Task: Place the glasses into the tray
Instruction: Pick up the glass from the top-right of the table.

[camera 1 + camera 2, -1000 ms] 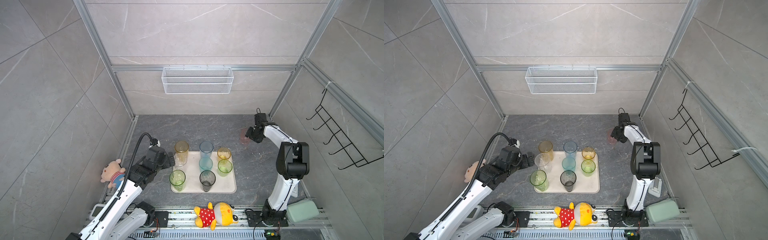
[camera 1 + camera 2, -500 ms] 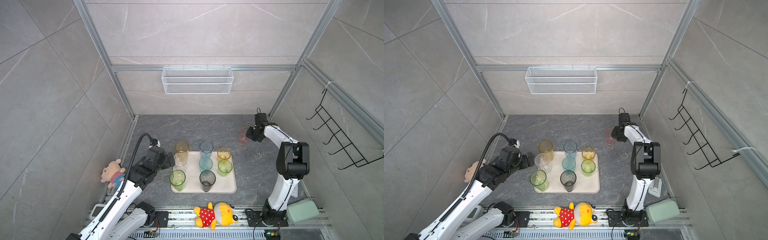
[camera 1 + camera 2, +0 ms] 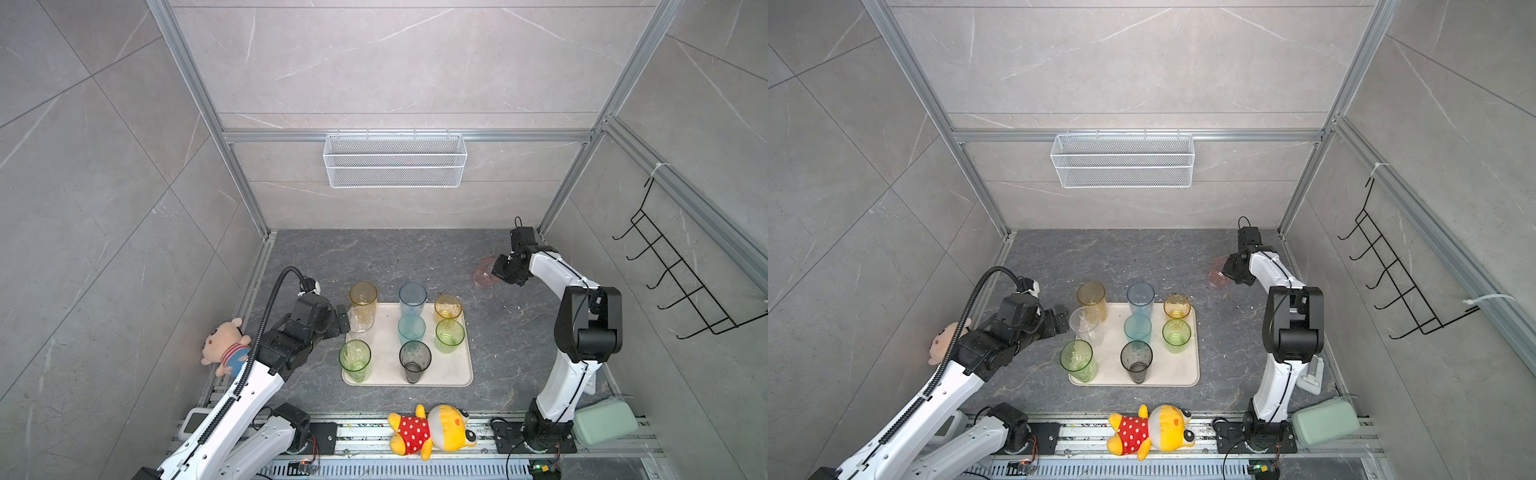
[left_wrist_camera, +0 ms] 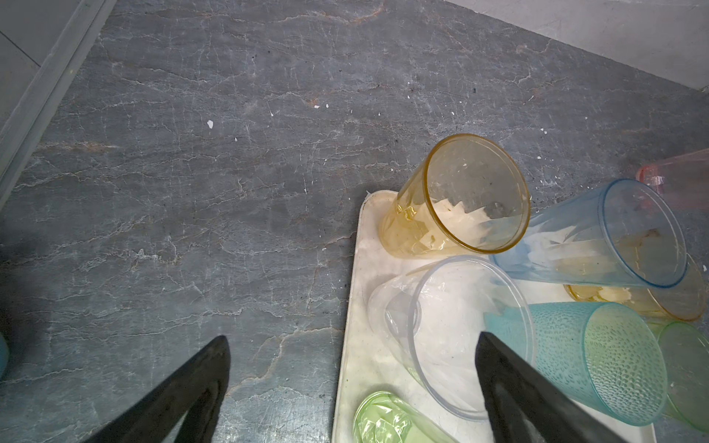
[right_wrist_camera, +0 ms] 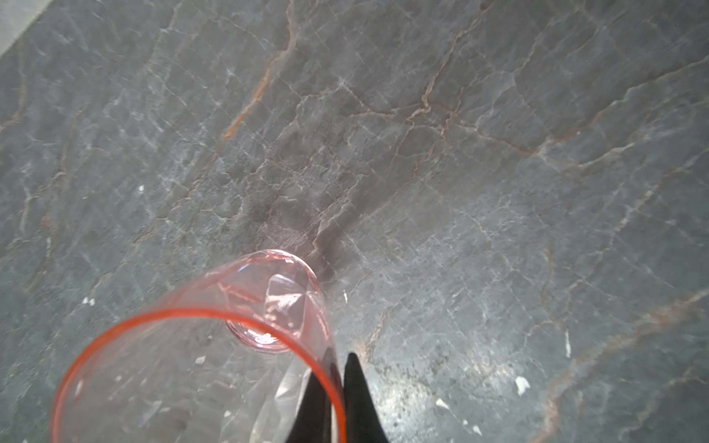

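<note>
On the grey stone [image 3: 374, 257], the tray [image 3: 386, 332] holds apparently eight glasses [image 3: 411, 328].

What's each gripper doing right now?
Left gripper: open, holding nothing.
Right gripper: shut on the pink glass at its rim.

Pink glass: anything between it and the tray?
Nothing visible stands between. The right pincer pinches the pink glass by its rim, with bare tabletop up to the tray. The yellow glass and a green glass line that tray edge; the corner beside the grey glass looks free.
</note>
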Robot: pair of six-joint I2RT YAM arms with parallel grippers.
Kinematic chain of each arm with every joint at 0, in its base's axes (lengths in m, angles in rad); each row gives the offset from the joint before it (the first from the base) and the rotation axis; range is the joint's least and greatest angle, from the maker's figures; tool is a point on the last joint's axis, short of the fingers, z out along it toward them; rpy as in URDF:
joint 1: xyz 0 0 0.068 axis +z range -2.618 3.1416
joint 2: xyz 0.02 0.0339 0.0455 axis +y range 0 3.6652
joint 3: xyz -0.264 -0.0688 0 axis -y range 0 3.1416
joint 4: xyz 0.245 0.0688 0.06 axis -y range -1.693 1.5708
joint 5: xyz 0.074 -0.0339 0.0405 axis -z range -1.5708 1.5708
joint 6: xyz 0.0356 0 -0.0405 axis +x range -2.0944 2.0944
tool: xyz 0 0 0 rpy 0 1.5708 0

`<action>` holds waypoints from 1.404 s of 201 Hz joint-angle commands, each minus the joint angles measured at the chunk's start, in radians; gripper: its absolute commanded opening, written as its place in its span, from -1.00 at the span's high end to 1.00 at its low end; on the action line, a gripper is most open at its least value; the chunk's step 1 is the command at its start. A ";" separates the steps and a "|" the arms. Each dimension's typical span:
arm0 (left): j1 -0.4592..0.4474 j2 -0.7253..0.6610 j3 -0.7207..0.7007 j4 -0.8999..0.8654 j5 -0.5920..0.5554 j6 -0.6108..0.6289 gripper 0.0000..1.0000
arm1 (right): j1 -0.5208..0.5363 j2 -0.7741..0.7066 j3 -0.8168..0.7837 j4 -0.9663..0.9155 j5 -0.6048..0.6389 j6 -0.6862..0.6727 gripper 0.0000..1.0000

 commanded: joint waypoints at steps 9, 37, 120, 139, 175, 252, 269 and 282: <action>0.006 -0.018 -0.002 0.028 0.014 -0.013 -1.00 | -0.002 -0.094 0.000 -0.051 -0.033 -0.030 1.00; 0.005 -0.021 -0.004 0.033 0.016 -0.012 -0.99 | 0.000 -0.150 -0.026 -0.069 -0.075 -0.037 1.00; 0.005 0.001 0.013 0.068 0.053 -0.004 -1.00 | 0.058 -0.347 -0.131 -0.152 -0.159 -0.069 1.00; 0.005 0.002 0.013 0.078 0.064 -0.006 -0.99 | 0.078 -0.398 -0.147 -0.180 -0.154 -0.076 1.00; 0.005 -0.003 0.002 0.082 0.071 -0.012 -0.99 | 0.132 -0.474 -0.162 -0.243 -0.147 -0.086 1.00; 0.005 -0.043 -0.009 0.054 0.057 -0.016 -1.00 | 0.285 -0.634 -0.138 -0.411 -0.109 -0.109 1.00; 0.005 -0.044 -0.016 0.057 0.056 -0.022 -0.99 | 0.312 -0.661 -0.123 -0.454 -0.111 -0.112 1.00; 0.005 -0.044 -0.024 0.067 0.056 -0.024 -0.99 | 0.335 -0.683 -0.109 -0.489 -0.109 -0.122 1.00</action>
